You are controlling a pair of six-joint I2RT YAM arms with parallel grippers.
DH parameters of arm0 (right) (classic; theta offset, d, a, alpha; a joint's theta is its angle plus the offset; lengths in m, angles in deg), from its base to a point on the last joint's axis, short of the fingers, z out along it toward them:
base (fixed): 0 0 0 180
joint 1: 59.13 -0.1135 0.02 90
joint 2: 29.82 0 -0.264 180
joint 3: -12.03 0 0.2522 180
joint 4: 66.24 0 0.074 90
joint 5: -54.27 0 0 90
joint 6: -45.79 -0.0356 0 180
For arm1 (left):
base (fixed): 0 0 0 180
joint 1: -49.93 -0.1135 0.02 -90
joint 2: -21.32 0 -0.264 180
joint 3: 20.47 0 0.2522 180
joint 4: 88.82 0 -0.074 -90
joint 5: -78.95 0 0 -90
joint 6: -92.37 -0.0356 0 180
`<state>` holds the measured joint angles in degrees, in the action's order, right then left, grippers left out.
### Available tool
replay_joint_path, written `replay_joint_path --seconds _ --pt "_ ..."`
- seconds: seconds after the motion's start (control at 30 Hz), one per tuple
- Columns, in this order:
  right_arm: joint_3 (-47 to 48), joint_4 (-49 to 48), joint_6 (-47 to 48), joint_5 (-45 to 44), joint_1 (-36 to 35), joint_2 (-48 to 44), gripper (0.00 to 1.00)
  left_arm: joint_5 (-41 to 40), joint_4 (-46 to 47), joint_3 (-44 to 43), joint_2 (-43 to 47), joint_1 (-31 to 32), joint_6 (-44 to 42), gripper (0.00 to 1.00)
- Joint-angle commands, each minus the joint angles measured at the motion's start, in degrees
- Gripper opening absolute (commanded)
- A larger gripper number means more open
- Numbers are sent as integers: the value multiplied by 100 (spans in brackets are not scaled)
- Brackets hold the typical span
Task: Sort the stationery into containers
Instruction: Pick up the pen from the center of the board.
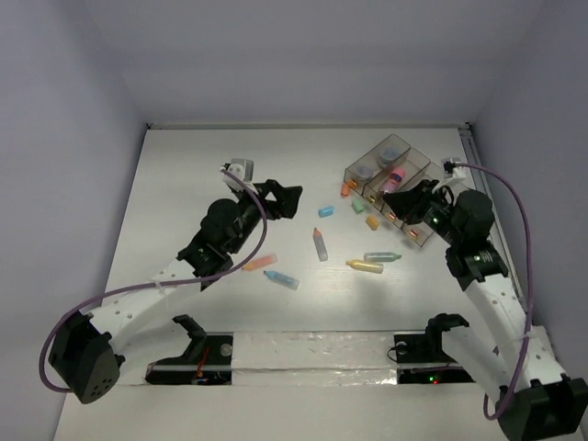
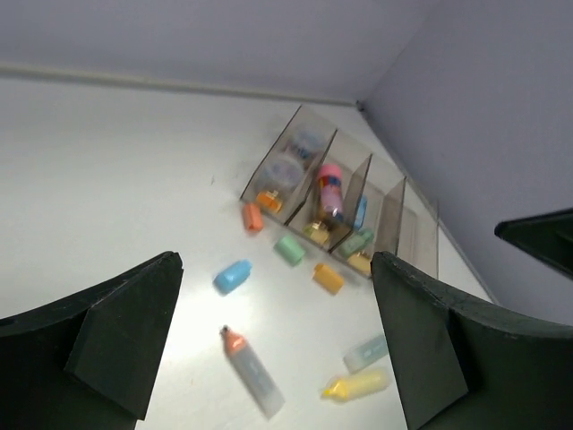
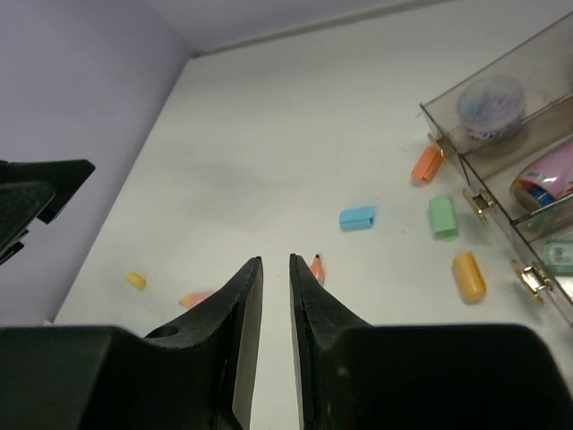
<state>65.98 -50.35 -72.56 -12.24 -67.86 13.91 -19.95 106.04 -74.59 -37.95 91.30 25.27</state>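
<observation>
Reach decides this one for me. My left pincer [image 1: 296, 202] hangs over the middle of the bench [image 1: 184, 175] with its fingers spread wide and nothing between them. My right pincer [image 1: 400, 202] is almost closed on nothing, hovering close by the smoky tray [image 1: 413, 158] at the far right. The loose orange-capped marker [image 1: 320, 244] lies just right of the left pincer and a little nearer to me, well left of the tray, so I judge the left arm the closer one for it. Seen from above, its long axis runs roughly near to far, cap at the far end. In the left wrist view it sits low between the two fingers, slanting across the gap rather than square to it, so I expect a wrist turn will be needed before dropping onto it. A short blue stub [image 1: 326, 211] rests just beyond it, also within the open span, and could get caught by mistake. The tray already has a pink marker [image 1: 395, 176] and a round tub [image 2: 282, 168] in its slots.
</observation>
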Motion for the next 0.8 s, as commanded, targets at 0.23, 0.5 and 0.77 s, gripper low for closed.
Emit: replay_joint_path --seconds 0.23,0.5,0.77 --pt "841 103 401 -1846 -1596 1787 44 -76 -463 1135 635 -14 496 84" --pt "1456 -98 533 -3419 -2220 3587 61 302 -103 1610 987 -14 558 84" --pt "2362 814 928 -3553 -2958 4478 60 232 -453 1636 1285 -14 181 84"
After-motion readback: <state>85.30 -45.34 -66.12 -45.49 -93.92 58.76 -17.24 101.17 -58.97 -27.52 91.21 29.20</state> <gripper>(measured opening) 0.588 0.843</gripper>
